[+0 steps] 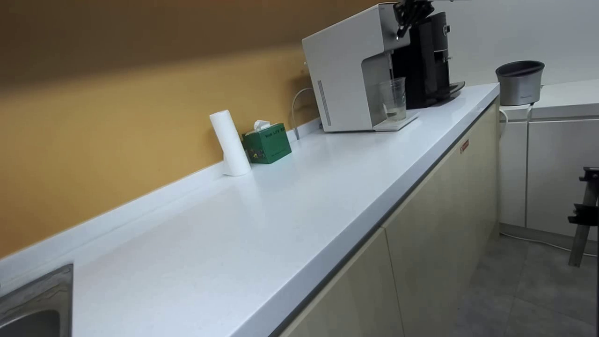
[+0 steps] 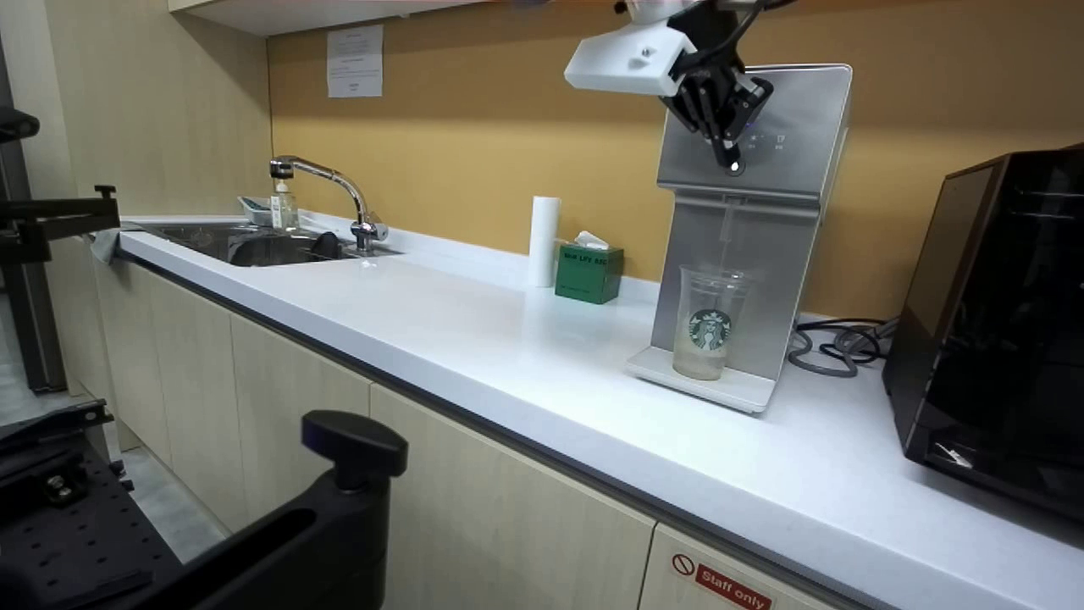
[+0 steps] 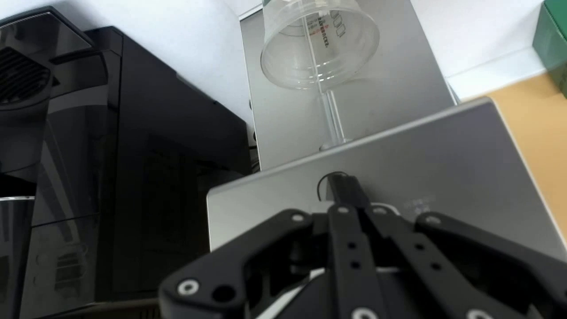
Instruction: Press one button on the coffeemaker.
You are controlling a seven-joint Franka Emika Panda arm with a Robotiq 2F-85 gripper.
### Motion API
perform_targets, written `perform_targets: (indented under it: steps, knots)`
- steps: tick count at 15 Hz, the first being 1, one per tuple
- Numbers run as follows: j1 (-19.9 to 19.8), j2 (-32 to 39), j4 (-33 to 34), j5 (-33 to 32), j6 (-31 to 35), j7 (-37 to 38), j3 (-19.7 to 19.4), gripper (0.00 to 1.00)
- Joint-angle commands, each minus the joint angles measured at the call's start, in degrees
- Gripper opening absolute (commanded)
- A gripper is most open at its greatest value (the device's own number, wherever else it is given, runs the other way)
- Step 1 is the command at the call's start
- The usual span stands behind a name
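A silver drink machine (image 2: pixel 796 127) stands on the counter; it also shows in an exterior view (image 1: pixel 346 79) and the wrist view (image 3: pixel 465 146). Its upper front has a round button (image 2: pixel 738 170) and small lit icons. My gripper (image 2: pixel 728 161) is shut and empty, its fingertips together at the button. In the wrist view the fingertips (image 3: pixel 347 188) cover most of the button's ring (image 3: pixel 320 186). I cannot tell whether the button is pressed in. A clear plastic cup (image 2: pixel 699 347) with some liquid stands under the spout. A thin clear streak runs from the spout into the cup (image 3: pixel 283 66).
A black machine (image 3: pixel 177 177) stands close beside the silver one, also in both exterior views (image 1: pixel 421 65) (image 2: pixel 991 339). A green tissue box (image 2: pixel 589 273) and a white paper roll (image 2: pixel 544 241) stand by the wall. A sink (image 2: pixel 254 241) is farther along the counter.
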Motion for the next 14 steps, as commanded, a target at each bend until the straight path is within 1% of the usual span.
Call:
perform_targets:
  steps: [1,5,12,14]
  knots:
    - [-0.2,2.1,2.6,2.4,0.1,-1.1,0.0,0.00]
    - [-0.3,2.9,3.3,4.8,0.0,-2.6,0.2,0.00]
    - [0.0,3.8,4.4,15.6,-1.2,-11.0,0.8,0.00]
    - [-0.1,3.3,3.4,15.3,-1.2,-10.6,0.3,0.00]
